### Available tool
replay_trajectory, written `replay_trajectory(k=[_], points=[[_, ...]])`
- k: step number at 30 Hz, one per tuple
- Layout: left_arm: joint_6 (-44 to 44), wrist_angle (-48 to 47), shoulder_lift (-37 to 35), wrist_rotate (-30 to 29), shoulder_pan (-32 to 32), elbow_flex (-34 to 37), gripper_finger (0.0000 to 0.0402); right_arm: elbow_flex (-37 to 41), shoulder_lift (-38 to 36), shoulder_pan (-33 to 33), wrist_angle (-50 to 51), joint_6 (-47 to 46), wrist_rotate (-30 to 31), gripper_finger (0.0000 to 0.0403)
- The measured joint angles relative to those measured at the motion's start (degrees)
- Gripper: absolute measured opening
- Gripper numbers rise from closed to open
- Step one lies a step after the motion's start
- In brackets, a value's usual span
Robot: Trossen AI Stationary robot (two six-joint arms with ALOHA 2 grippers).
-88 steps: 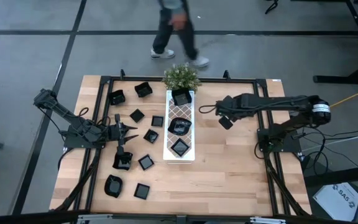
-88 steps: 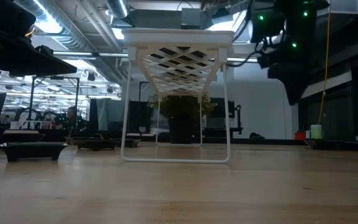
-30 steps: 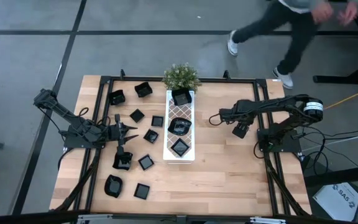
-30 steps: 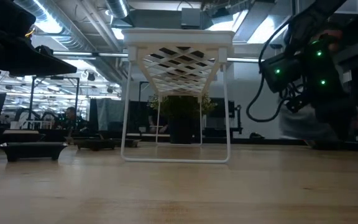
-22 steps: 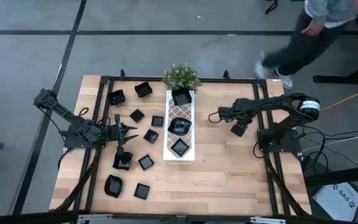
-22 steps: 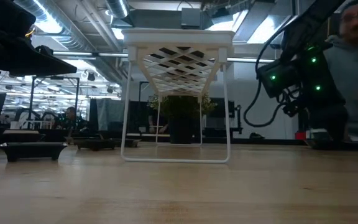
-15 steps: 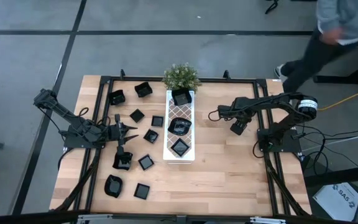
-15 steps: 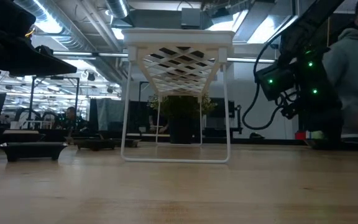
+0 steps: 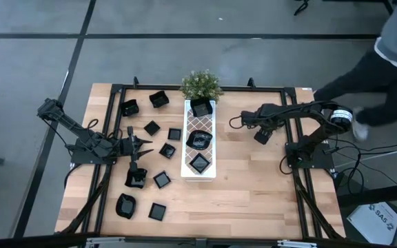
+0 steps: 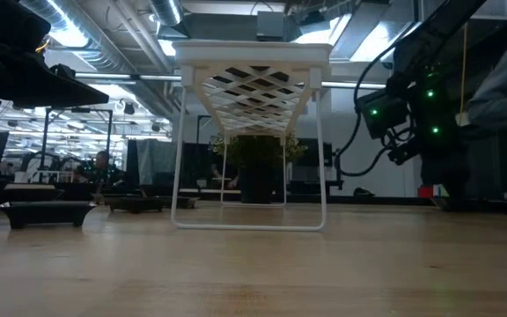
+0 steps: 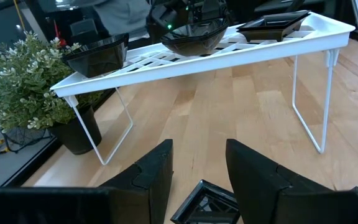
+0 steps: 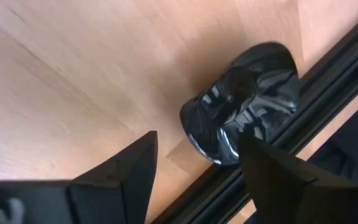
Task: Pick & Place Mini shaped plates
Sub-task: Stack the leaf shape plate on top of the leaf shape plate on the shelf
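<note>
On the desk [image 9: 253, 186], I count three mini shaped plates already on the white lattice tray [image 9: 199, 169]: a square one [image 9: 201, 107] at the plant end, a rounded one [image 9: 199, 140] in the middle, and a square one [image 9: 199, 163] at the near end. To the tray's left about ten black plates lie loose on the wood, among them a wavy-rimmed one [image 9: 125, 204] at the near corner and a square one [image 9: 162, 180] just beside the tray.

My left gripper [image 9: 143, 142] hangs over that loose group, fingers [image 11: 157, 177] parted and holding nothing; its wrist view shows a square plate [image 11: 205, 202] below the gap. My right gripper [image 9: 261, 136] sits right of the tray, close above a plate, fingers [image 12: 129, 171] spread wide and empty. Its wrist view shows the glossy black plate [image 12: 244, 112] against the desk's frame rail.

A person [image 9: 384, 69] is passing beyond the desk's right corner.

Judgement: roughly a quarter placed, the bulk outstanding. Next pick falls to the right arm.
</note>
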State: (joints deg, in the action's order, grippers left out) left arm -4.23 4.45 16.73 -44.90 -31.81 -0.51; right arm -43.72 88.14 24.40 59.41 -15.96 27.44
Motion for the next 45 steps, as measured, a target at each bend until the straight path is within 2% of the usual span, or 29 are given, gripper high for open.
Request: replay_trajectory(k=[11, 17, 24, 35, 45], points=[[0.0, 0.0, 0.0, 0.0, 0.0, 0.0, 0.0143, 0.0, 1.6, 0.4, -3.4, 4.9, -1.1, 0.0212], [0.0, 0.0, 0.0, 0.0, 0.0, 0.0, 0.0143, 0.0, 5.1, 1.0, -5.4, 6.3, -1.0, 0.0161], [0.0, 0.0, 0.0, 0.0, 0.0, 0.0, 0.0143, 0.0, 5.1, 0.9, -5.6, 5.5, -0.9, 0.0094], [0.0, 0.0, 0.0, 0.0, 0.0, 0.0, 0.0143, 0.0, 4.7, 0.9, -4.9, 1.5, 0.5, 0.0011], [0.0, 0.0, 0.0, 0.0, 0.0, 0.0, 0.0143, 0.0, 0.2, 0.6, -4.3, -0.2, 3.9, 0.0006]])
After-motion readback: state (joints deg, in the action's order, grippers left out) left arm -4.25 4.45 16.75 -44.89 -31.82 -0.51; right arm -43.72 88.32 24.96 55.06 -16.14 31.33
